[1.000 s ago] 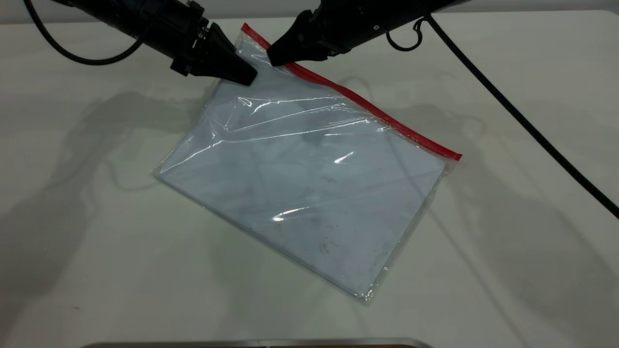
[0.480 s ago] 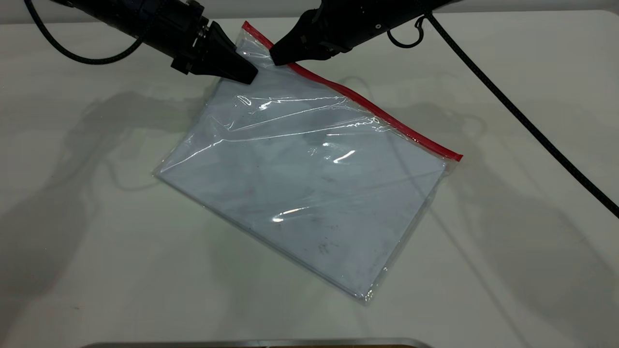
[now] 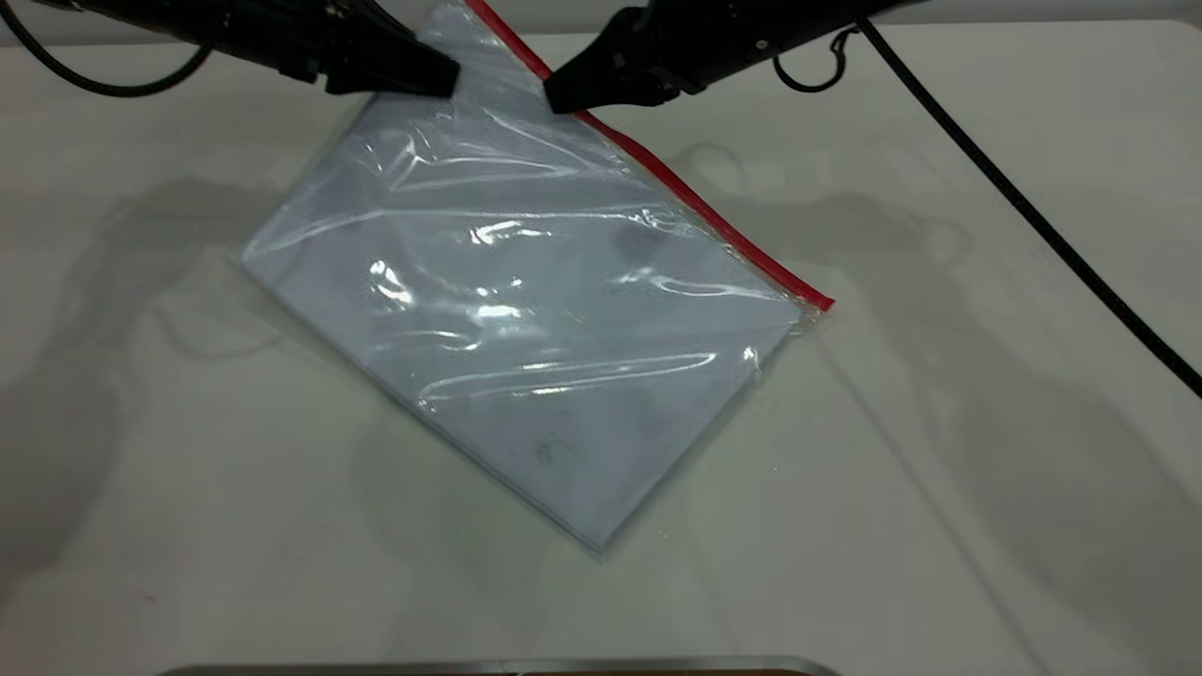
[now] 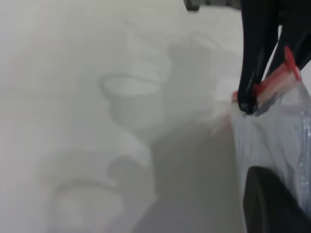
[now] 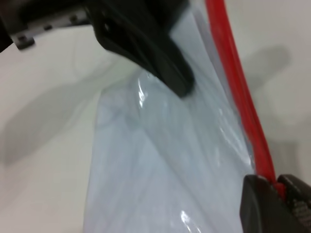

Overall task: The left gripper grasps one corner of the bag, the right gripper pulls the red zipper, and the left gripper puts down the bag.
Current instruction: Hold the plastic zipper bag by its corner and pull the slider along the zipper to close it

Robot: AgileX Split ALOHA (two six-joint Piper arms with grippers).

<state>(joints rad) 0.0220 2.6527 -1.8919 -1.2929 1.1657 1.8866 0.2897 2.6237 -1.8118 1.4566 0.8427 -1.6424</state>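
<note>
The clear bag [image 3: 526, 310] with white sheets inside lies slantwise on the table, its far end raised. My left gripper [image 3: 446, 80] is shut on the bag near the raised corner [image 3: 460, 19] where the red strip ends. One of its fingers [image 4: 272, 204] shows against the plastic. My right gripper [image 3: 561, 99] is shut on the red zipper [image 3: 714, 221] close to that corner. In the right wrist view its jaws [image 5: 278, 187] pinch the red strip [image 5: 238, 82], with the left gripper [image 5: 160, 53] on the plastic beyond. The left wrist view shows the right gripper [image 4: 250, 104] nipping the red strip.
The white table [image 3: 939, 469] lies all round the bag. The right arm's thick black cable [image 3: 1033, 235] runs across the right side. A metal edge [image 3: 488, 668] shows at the table's near edge.
The left gripper has risen and moved back and left with the corner. The bag's far end lifted and the whole bag shifted left. The right gripper moved slightly right along the strip.
</note>
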